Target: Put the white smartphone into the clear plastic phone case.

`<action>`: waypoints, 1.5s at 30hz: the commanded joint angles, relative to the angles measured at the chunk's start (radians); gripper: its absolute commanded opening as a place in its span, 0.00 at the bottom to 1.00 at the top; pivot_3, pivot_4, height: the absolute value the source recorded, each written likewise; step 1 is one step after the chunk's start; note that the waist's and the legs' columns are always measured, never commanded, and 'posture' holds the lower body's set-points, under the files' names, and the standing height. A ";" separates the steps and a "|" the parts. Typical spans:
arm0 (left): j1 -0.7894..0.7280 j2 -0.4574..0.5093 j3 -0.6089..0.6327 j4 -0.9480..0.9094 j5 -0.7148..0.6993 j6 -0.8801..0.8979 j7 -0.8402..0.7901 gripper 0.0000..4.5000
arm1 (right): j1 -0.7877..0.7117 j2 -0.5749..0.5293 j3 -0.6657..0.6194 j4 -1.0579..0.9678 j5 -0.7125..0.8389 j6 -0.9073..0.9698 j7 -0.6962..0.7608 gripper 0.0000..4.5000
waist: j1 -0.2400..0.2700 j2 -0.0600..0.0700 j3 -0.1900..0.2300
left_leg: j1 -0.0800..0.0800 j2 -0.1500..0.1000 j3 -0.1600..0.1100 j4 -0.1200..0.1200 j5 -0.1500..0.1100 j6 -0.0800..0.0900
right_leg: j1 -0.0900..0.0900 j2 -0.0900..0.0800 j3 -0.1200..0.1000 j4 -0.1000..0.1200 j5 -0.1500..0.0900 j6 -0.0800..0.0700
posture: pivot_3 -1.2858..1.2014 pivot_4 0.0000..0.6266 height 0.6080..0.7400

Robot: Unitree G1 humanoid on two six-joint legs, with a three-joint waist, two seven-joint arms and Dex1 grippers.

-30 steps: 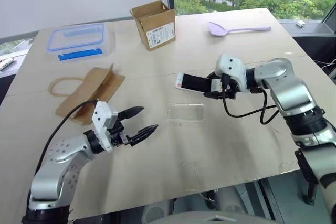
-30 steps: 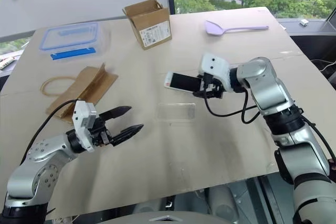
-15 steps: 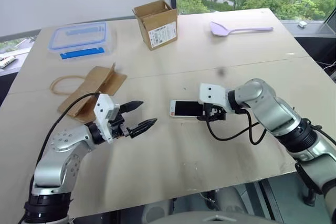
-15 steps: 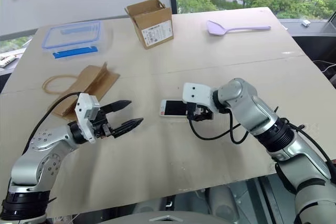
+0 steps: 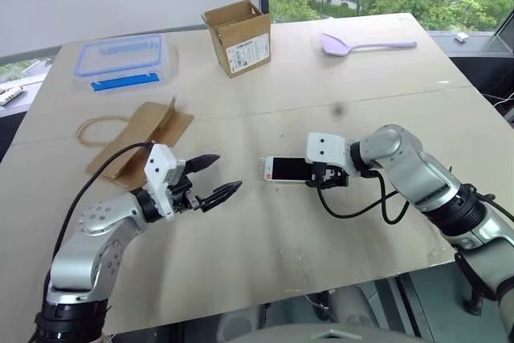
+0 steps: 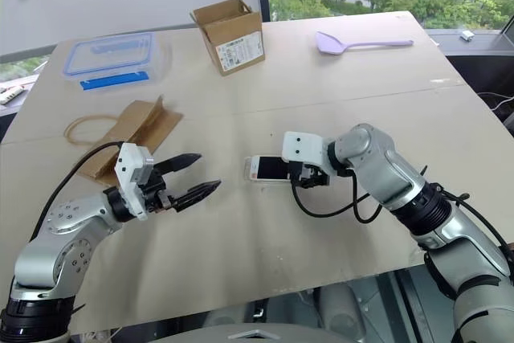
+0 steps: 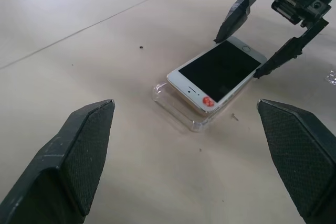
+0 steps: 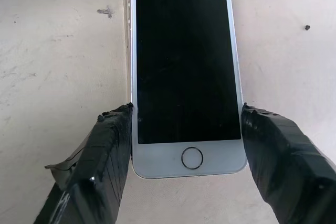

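The pale wooden surface [image 5: 265,238] carries a clear phone case [image 7: 178,113] before the right end effector [image 5: 315,175], with cardboard box [image 5: 238,38], lilac spatula [image 5: 363,43], blue-rimmed food box [image 5: 120,58] and flattened cardboard [image 5: 140,138] well beyond.

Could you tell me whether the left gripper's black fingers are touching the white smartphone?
No, the left gripper hangs open, apart from the white smartphone, with bare table between them.

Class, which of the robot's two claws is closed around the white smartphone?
The right claw, gripping the white smartphone by its edges; the left claw stands open, empty.
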 commanded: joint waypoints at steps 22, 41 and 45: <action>0.010 0.019 -0.003 0.058 0.000 -0.090 -0.105 0.32 | -0.027 0.165 -0.151 0.050 0.160 -0.053 -0.072 0.08 | -0.001 0.000 0.000 | 0.000 0.001 0.000 0.000 0.000 0.000 | 0.000 0.001 0.000 0.000 0.000 0.000 | 0.52 0.24 1.00; -0.002 0.025 -0.025 0.082 0.024 -0.114 -0.119 0.10 | 0.010 0.285 0.057 0.382 -0.005 -0.227 -0.097 0.00 | -0.002 -0.001 -0.002 | 0.006 0.001 0.001 0.000 0.000 0.000 | 0.005 0.001 0.000 0.001 -0.002 -0.004 | 0.52 0.24 1.00; -0.002 0.024 -0.026 0.085 0.026 -0.117 -0.121 0.10 | 0.023 0.311 0.060 0.436 -0.015 -0.219 -0.108 0.00 | -0.003 -0.001 -0.004 | 0.008 0.001 0.000 0.000 0.000 0.000 | 0.007 0.001 0.000 0.001 -0.002 -0.004 | 0.52 0.24 1.00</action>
